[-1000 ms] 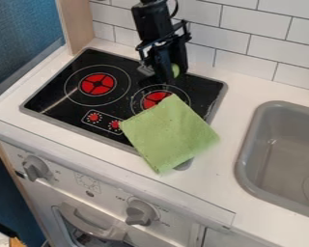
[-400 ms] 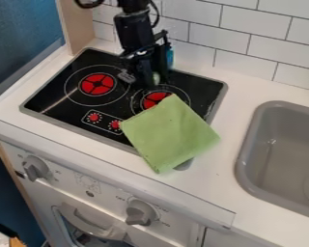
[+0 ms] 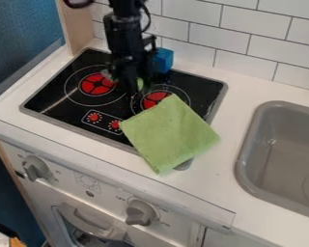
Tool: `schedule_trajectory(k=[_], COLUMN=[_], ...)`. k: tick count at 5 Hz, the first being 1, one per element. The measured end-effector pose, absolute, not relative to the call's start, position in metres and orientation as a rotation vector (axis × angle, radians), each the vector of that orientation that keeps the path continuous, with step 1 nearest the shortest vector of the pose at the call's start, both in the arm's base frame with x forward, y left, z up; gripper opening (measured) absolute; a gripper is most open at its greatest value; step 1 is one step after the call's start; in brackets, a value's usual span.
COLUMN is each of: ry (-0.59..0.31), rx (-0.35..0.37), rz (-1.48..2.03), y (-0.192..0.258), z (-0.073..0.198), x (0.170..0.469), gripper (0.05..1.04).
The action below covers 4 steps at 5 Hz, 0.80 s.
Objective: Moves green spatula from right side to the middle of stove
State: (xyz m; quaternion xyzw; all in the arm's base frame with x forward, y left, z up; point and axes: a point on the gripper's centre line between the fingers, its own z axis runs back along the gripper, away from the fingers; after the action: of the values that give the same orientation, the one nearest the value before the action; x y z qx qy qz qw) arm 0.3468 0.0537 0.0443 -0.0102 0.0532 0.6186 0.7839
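Camera view: jaws (image 3: 133,88) clamped on the green spatula (image 3: 140,84) above the stove (image 3: 199,88); lettering (image 3: 120,198) by the knobs (image 3: 141,212) illegible.

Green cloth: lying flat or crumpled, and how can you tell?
Flat: the cloth shows a smooth top and four fairly straight edges, with no bunching.

The black two-part claw (image 3: 133,89) hangs over the flat black stovetop (image 3: 60,94), between its two round red burners, with a small green piece (image 3: 139,84) showing at it. A square green cloth (image 3: 170,135) lies across the stovetop's front right corner onto the white worktop (image 3: 225,113); a blue block (image 3: 163,60) stands near the rear edge.
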Motion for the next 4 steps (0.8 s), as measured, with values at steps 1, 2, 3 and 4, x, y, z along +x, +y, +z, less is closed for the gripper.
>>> schedule_trajectory(k=[1,2,3,4], ry=[0.06,0.057,0.061,0.084], rx=[0.055,0.07,0.076,0.105], rz=[1.306,1.302,1.286,1.234], y=[0.0516,0.0526,0.0529,0.0512], z=[0.0496,0.0513,0.0514,0.0574], x=[0.3442,0.3429,0.3419,0.3386], gripper=[0.8,1.004,1.004,1.0])
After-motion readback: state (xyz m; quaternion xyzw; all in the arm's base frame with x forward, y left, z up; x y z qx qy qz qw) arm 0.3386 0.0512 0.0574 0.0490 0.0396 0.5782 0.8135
